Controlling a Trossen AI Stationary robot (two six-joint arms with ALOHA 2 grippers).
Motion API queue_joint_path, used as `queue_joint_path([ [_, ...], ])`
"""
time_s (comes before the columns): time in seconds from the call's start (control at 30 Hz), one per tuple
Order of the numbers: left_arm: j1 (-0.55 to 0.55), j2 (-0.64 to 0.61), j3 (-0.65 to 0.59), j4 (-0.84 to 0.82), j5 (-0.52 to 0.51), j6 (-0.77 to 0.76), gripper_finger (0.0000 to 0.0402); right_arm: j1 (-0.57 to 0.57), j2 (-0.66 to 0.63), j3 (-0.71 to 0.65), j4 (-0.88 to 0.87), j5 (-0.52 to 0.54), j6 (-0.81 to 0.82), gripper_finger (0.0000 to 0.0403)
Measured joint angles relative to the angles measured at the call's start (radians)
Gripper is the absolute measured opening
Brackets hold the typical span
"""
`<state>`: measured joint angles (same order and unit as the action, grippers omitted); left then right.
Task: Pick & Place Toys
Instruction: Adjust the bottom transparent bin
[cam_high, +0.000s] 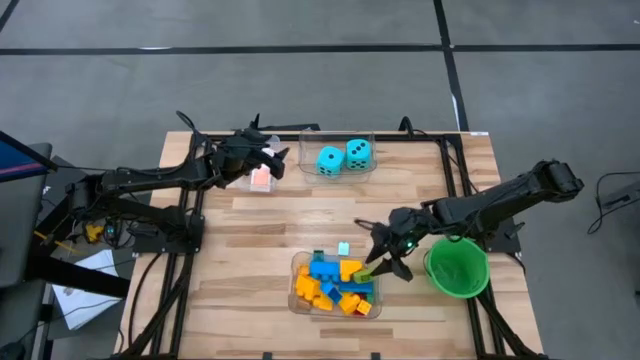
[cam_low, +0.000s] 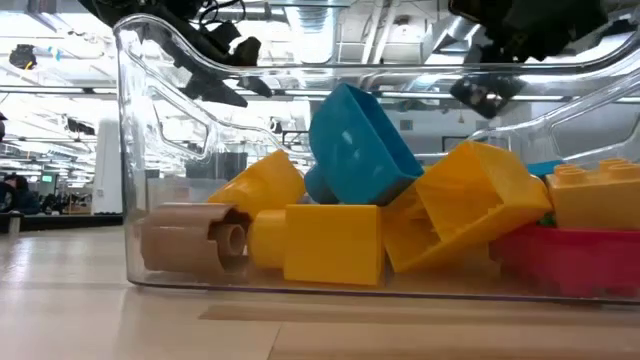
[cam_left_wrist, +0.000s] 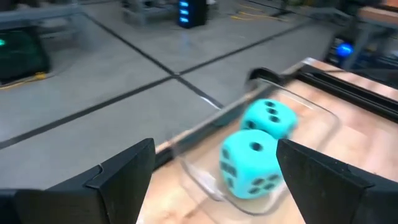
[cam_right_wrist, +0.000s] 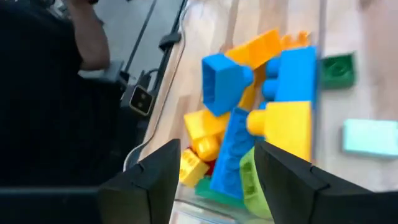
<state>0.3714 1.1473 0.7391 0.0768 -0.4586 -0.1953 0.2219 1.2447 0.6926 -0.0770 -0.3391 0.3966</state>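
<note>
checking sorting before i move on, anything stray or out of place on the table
Yes. A small pale cyan piece lies on the bare wood just outside the brick tub, and a pink-backed card lies in a small clear container beside the left gripper. The dice sit in their own tub, and the bricks are heaped untidily.

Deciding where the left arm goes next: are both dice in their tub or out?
In. Both cyan dice sit side by side inside the clear tub at the table's far edge.
</note>
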Motion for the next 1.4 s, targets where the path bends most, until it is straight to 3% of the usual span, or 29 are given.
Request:
queue_joint_path([
  [0.27,0.0,0.0,0.0,0.008,0.065,0.012,0.0331,-0.001,-0.107,0.0,-0.033,0.065,-0.032,0.0196],
  [0.47,-0.003,0.052,0.001,-0.063,0.393,0.04,0.0322,-0.007,-0.121,0.0,-0.145,0.28,-0.033,0.0189],
  [0.53,-0.018,0.085,0.002,-0.112,0.45,0.061,0.0309,-0.015,-0.116,0.0,-0.173,0.316,-0.018,0.0186],
  [0.73,-0.087,0.209,0.0,-0.173,0.563,0.137,0.0227,-0.025,-0.109,0.0,-0.215,0.34,-0.004,0.0173],
  [0.8,-0.122,0.24,0.0,-0.174,0.614,0.139,0.0178,-0.025,-0.109,0.0,-0.221,0.34,-0.004,0.0167],
  [0.97,-0.201,0.298,0.0,-0.161,0.623,0.104,0.0027,-0.025,-0.109,0.001,-0.255,0.34,-0.008,0.0143],
  [1.13,-0.253,0.361,0.001,-0.078,0.572,0.058,0.001,-0.025,-0.11,0.001,-0.261,0.34,-0.014,0.0123],
  [1.4,-0.369,0.426,0.0,-0.044,0.639,0.038,0.0001,-0.002,-0.11,0.001,-0.266,0.34,-0.005,0.0118],
])
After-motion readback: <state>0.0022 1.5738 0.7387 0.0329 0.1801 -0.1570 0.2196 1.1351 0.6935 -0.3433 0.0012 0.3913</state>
